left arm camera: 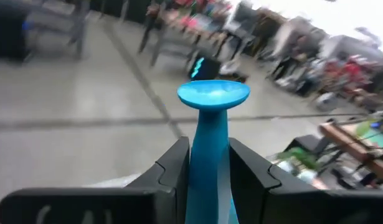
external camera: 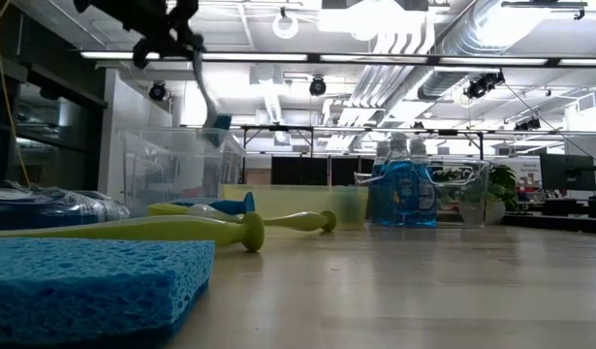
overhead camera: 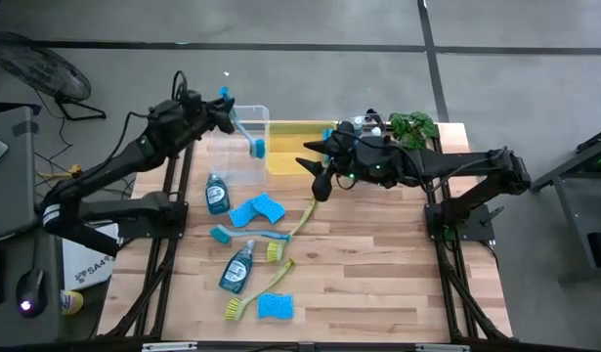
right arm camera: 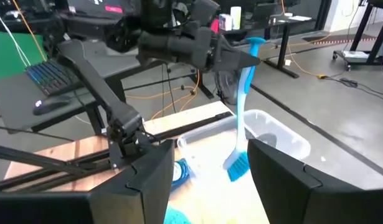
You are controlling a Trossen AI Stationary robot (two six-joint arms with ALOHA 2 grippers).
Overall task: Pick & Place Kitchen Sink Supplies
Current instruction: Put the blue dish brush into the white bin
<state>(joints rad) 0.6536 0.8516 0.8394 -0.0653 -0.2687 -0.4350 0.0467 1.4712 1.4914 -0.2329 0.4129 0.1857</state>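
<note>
- Wooden slat desk (overhead camera: 378, 264) on grey concrete floor; low view shows an open hall behind with ceiling lights and ducts.
- My left arm reaches in from the desk's left edge, left claw (overhead camera: 225, 115) raised over the clear bin (overhead camera: 243, 147), clamped on the handle of a blue brush (overhead camera: 245, 132); bristle head hangs down over the bin.
- My right arm stretches across from the right side, right claw (overhead camera: 320, 184) at the front edge of the yellow bin (overhead camera: 292, 147), fingers apart, holding nothing.
- Green plant (overhead camera: 413, 126) at the far right corner.
- On the desk: two soap bottles (overhead camera: 217, 193) (overhead camera: 236, 269), three blue sponges (overhead camera: 269, 206) (overhead camera: 241, 214) (overhead camera: 275, 306).
- Yellow-green brushes (overhead camera: 302, 219) (overhead camera: 253, 295) and another blue brush (overhead camera: 247, 239) lie loose among them, in front of the bins.
</note>
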